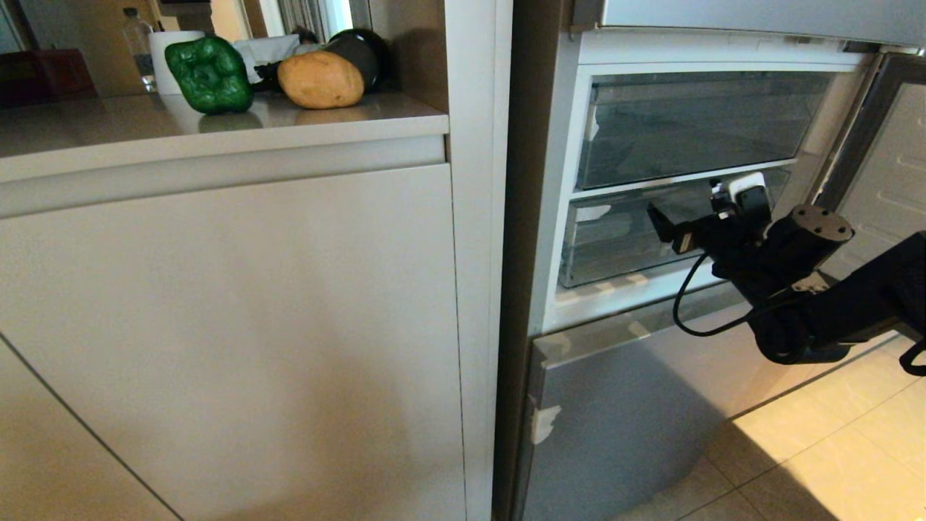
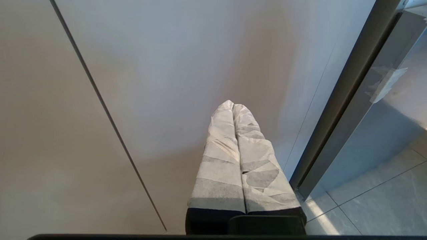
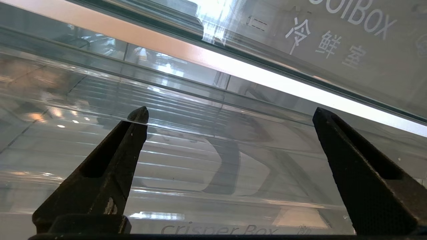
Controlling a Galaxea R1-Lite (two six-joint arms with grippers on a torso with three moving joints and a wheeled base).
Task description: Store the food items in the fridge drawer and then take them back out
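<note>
The fridge drawer [image 1: 615, 239] sits pushed in at the bottom of the open fridge compartment, its long axis running side to side and its curved clear front lip facing out toward the robot. The right gripper [image 1: 662, 224] is right in front of that lip, fingers [image 3: 110, 166] spread wide with nothing between them; in the right wrist view the two dark tips frame the lip's edge, with the ribbed bottom showing through the plastic. Just above is the flat-fronted upper drawer [image 1: 694, 123], with a white rail between them. To the gripper's right the open fridge door [image 1: 890, 159] stands close by. The bell pepper [image 1: 210, 74] and potato [image 1: 320, 79] lie side by side on the counter [image 1: 217, 126], well apart from the drawer, the potato's long axis lying along the counter edge. The left gripper [image 2: 233, 106] hangs by the cabinet front [image 2: 150, 83], fingers pressed together.
</note>
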